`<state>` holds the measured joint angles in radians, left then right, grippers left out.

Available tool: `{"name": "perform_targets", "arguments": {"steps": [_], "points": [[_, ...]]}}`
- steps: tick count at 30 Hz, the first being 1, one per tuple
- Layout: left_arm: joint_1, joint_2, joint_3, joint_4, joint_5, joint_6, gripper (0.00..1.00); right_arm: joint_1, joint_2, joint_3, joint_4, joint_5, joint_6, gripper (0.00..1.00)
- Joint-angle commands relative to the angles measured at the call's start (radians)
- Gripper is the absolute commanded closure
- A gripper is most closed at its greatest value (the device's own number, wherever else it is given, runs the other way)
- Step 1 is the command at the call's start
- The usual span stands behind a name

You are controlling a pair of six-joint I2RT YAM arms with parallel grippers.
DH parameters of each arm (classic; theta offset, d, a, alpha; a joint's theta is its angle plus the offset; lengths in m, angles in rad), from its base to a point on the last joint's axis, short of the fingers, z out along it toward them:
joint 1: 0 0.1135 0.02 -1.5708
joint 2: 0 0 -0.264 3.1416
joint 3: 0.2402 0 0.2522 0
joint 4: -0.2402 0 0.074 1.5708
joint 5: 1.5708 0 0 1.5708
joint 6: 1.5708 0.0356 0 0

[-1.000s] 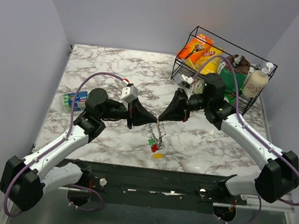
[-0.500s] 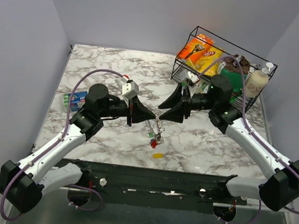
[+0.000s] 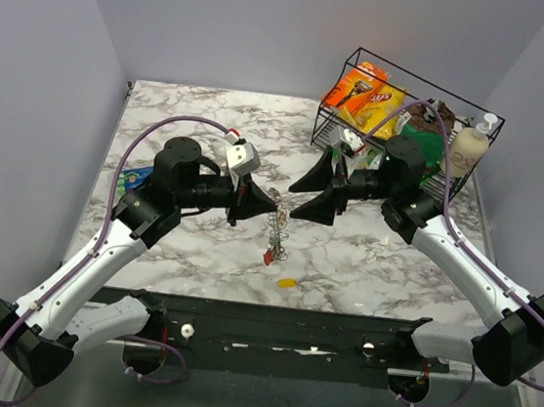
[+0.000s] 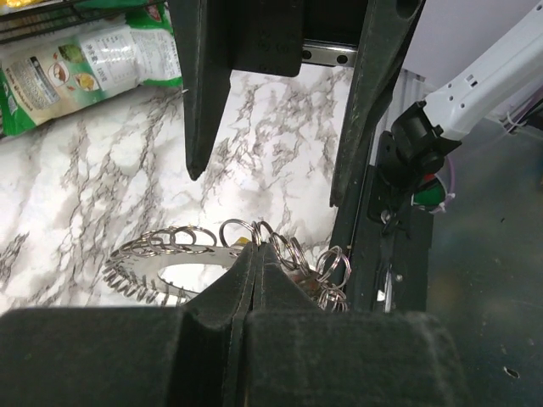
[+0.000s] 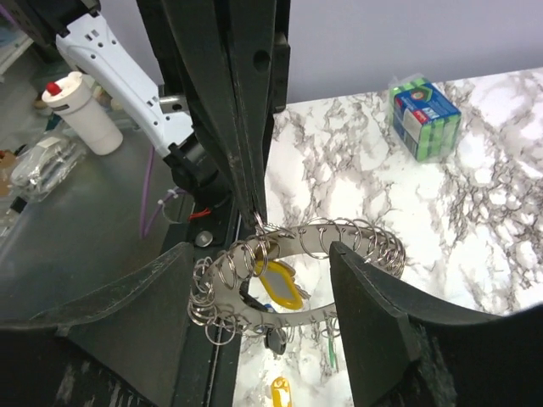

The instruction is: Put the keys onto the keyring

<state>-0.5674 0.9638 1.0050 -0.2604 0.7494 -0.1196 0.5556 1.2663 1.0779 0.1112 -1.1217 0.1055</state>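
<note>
The left gripper (image 3: 274, 207) is clamped shut on the keyring (image 3: 276, 231) and holds it off the marble table (image 3: 193, 116) at the centre of the top view. The ring hangs down from the fingertips, with a red key (image 3: 268, 258) dangling at its lower end. The right gripper (image 3: 293, 202) stands open just right of that pinch, tips facing the left one's. In the right wrist view the ring is beyond its two fingertips, reaching past the right one, and they carry nothing. A yellow key (image 3: 286, 283) lies loose on the table, below and slightly right of the hanging ring in the top view, near the marble's lower edge. It is too small there to read its long axis. Since the right arm is the free one and sits above that key, the next pick probably falls to it, reaching down and toward the bottom of the frame.
</note>
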Motion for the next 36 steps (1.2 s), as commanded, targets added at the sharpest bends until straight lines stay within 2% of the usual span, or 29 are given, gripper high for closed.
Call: {"name": "perform_targets", "arguments": {"steps": [1, 6, 9, 19, 25, 36], "points": [[-0.015, 0.013, 0.081, -0.178, -0.099, 0.09, 1.0, 0.006, 0.022, 0.047, -0.073, -0.041, -0.044, 0.3], [-0.019, 0.024, 0.092, -0.203, -0.22, 0.072, 1.0, 0.006, 0.047, 0.042, -0.085, -0.032, -0.058, 0.34], [-0.023, 0.039, 0.054, -0.174, -0.266, 0.037, 1.0, 0.004, 0.082, 0.039, -0.085, -0.012, -0.061, 0.4], [-0.038, 0.058, -0.176, 0.094, -0.406, -0.054, 1.0, 0.006, 0.146, 0.004, -0.081, 0.036, -0.078, 0.42], [-0.038, 0.043, -0.275, 0.219, -0.363, -0.043, 1.0, 0.006, 0.166, -0.029, -0.081, 0.059, -0.078, 0.43], [-0.038, 0.11, -0.304, 0.256, -0.367, 0.004, 1.0, 0.006, 0.208, -0.073, -0.062, 0.051, -0.073, 0.51]]}}
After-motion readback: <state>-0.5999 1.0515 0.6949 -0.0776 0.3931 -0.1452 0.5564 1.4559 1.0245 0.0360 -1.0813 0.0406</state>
